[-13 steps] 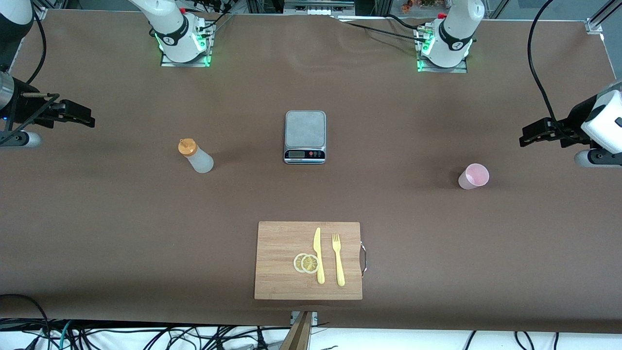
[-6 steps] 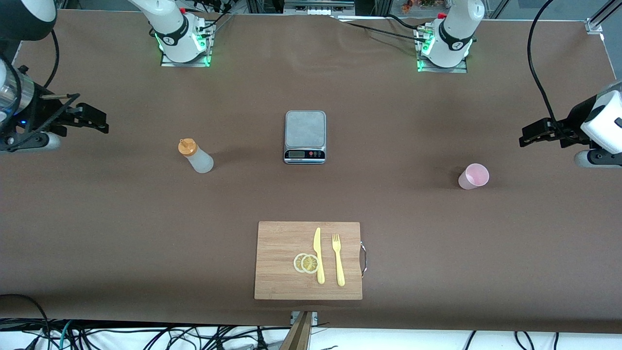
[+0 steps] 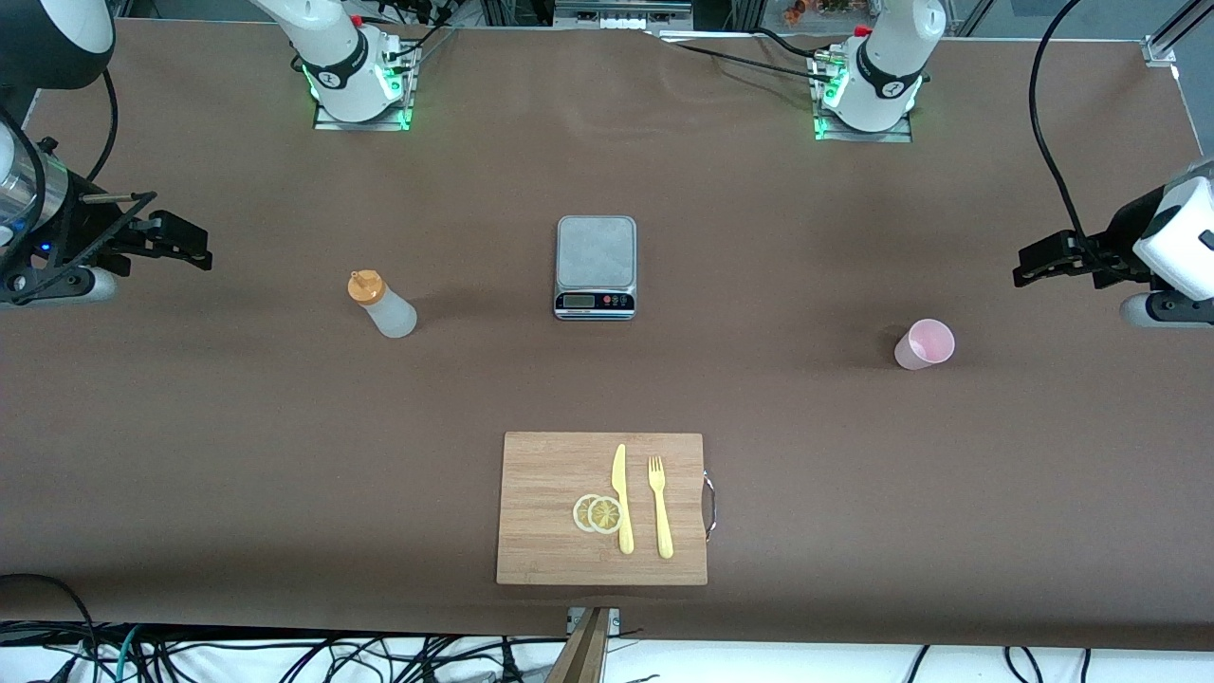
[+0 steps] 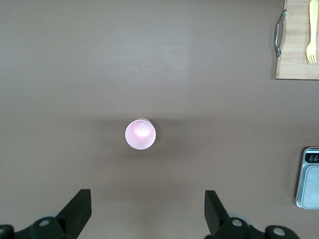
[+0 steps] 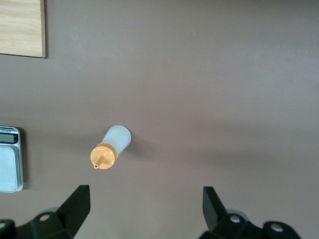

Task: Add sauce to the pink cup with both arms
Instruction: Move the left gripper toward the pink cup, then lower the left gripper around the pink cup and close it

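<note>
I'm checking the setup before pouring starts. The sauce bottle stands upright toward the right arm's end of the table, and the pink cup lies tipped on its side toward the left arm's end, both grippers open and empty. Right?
Not quite: the pink cup stands upright, rim up, as the left wrist view shows. The rest holds: the sauce bottle stands upright toward the right arm's end, and the left gripper and right gripper are open and empty.

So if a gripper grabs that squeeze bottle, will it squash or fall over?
The squeeze bottle looks like thin, cloudy plastic, so its sides would probably give under a firm pinch. It stands upright, tall and narrow, with an orange cap, so a sideways nudge might tip it.
</note>
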